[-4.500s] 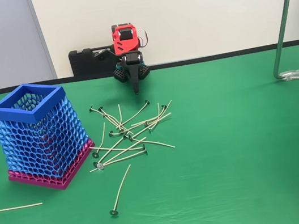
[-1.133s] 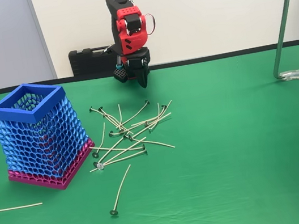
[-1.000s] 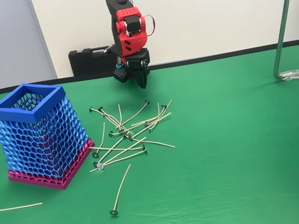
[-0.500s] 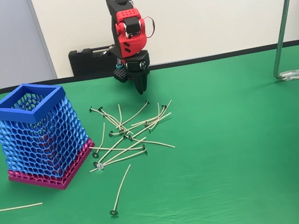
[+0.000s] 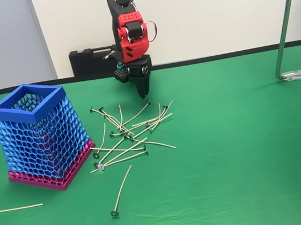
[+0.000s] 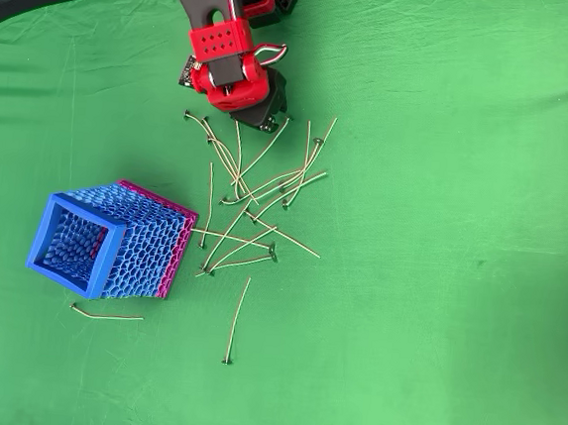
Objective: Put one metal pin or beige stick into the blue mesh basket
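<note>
Hanging empty above the far edge of the stick pile (image 5: 128,133), the gripper (image 5: 142,92) shows fingers partly open; approach step judged underway, next requiring descent onto one stick, then carriage to the blue mesh basket (image 5: 32,104) standing on the tabletop (image 5: 249,148) beside the pile

Green cloth-covered worktop (image 6: 437,286). Blue mesh basket (image 6: 102,241) upright at 9 o'clock in overhead view. Heap of beige sticks (image 6: 256,195) crisscrossed near centre, toward 12. One lone stick (image 6: 237,320) at 6 of heap, another (image 6: 106,314) just beside basket at its 6.
</note>
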Robot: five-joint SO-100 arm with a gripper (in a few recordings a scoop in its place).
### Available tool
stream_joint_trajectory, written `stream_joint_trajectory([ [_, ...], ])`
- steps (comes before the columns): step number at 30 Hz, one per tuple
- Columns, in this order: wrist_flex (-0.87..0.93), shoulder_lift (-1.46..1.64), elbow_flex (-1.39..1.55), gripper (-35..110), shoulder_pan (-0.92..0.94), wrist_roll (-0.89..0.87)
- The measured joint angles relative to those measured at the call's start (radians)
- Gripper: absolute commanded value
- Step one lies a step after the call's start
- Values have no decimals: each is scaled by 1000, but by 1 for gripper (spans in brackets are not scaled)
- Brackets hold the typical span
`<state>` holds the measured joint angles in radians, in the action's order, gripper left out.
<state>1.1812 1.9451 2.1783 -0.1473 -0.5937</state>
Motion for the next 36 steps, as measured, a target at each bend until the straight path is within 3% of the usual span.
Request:
stream_joint_trajectory([
  [36, -161, -25, 140, 14, -20, 0],
])
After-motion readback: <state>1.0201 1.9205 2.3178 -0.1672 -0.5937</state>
